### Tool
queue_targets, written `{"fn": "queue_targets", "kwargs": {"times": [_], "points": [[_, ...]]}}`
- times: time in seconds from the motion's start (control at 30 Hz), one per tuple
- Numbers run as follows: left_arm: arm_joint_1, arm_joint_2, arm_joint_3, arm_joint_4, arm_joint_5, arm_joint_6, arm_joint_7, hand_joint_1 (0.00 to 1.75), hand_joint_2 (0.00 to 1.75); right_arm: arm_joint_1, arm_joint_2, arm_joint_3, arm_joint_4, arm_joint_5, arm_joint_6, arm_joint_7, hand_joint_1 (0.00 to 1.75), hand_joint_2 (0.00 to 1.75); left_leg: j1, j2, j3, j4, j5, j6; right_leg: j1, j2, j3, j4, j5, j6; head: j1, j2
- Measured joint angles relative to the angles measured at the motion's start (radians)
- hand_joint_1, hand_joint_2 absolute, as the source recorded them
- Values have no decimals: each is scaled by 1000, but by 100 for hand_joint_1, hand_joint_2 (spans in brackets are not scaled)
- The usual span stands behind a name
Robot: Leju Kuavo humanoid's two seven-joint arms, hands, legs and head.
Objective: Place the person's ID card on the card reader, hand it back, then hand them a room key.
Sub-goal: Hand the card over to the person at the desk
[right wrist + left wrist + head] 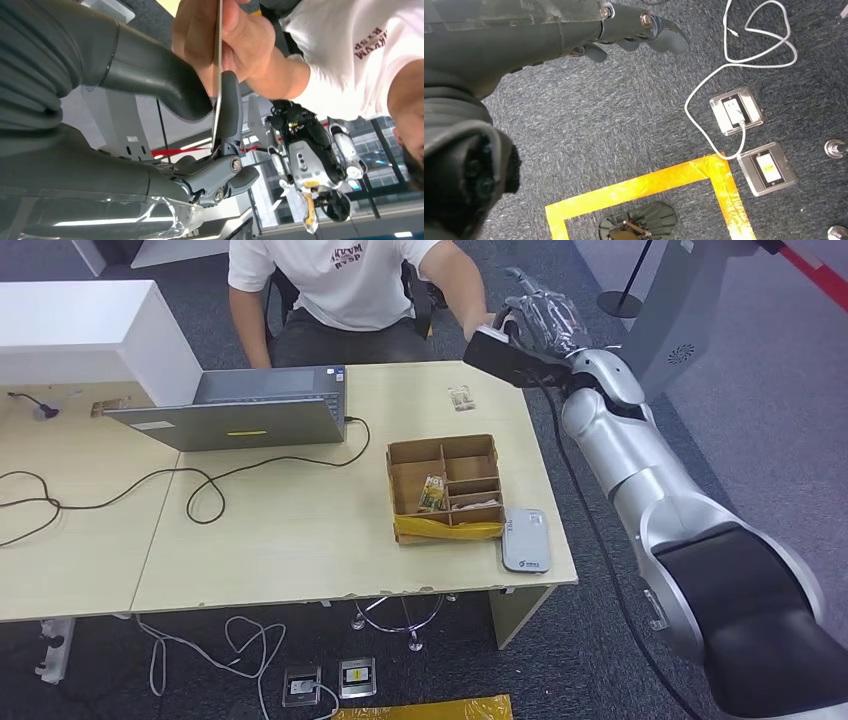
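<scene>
Thin card (218, 60) edge-on, pinched by robot thumb and finger, person's hand (220, 35) gripping it

The head view looks forward and down from high up, taking in the whole desk (300, 530) and the seated person (345, 285) at upper centre. The left wrist view faces straight down at the carpet, close behind the left hand (639, 30). The right wrist view, turned upside down, sits very close behind the right hand (220, 150). Head and left wrist views share the floor sockets (340, 680) and yellow tape (430, 708).

Grey carpet (780, 390), pale wooden table (290, 540)
</scene>
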Motion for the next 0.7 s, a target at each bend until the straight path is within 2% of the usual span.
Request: {"fn": "queue_targets", "kwargs": {"times": [0.03, 0.07, 0.23, 0.4, 0.7], "points": [[1, 0, 0, 0, 1, 0, 0, 0, 0, -1, 6, 4, 10, 3, 0, 1, 10, 175, 0, 0, 0, 0, 0, 0, 0, 0, 0, 0, 0, 0, 0, 0], [2, 0, 0, 0, 2, 0, 0, 0, 0, -1, 11, 8, 19, 7, -2, 1, 0, 175, 0, 0, 0, 0, 0, 0, 0, 0, 0, 0, 0, 0, 0, 0], [8, 0, 0, 0, 11, 3, -8, 0, 0, 1, 24, 28, 49, 29, -34, -6, 0, 175, 0, 0, 0, 0, 0, 0, 0, 0, 0, 0, 0, 0, 0, 0], [16, -1, 0, 0, 19, 21, -37, 0, 0, -11, 22, 42, 63, 35, -115, -48, 0, 175, 0, 0, 0, 0, 0, 0, 0, 0, -1, 0, 0, 0, 0, 0], [36, -10, 1, 0, 50, 58, -80, 0, 0, -65, -66, 28, 64, -102, -271, -106, 0, 175, -1, 1, 1, 1, 0, 0, 0, 1, -1, -1, 0, 0, 0, 0]]}}
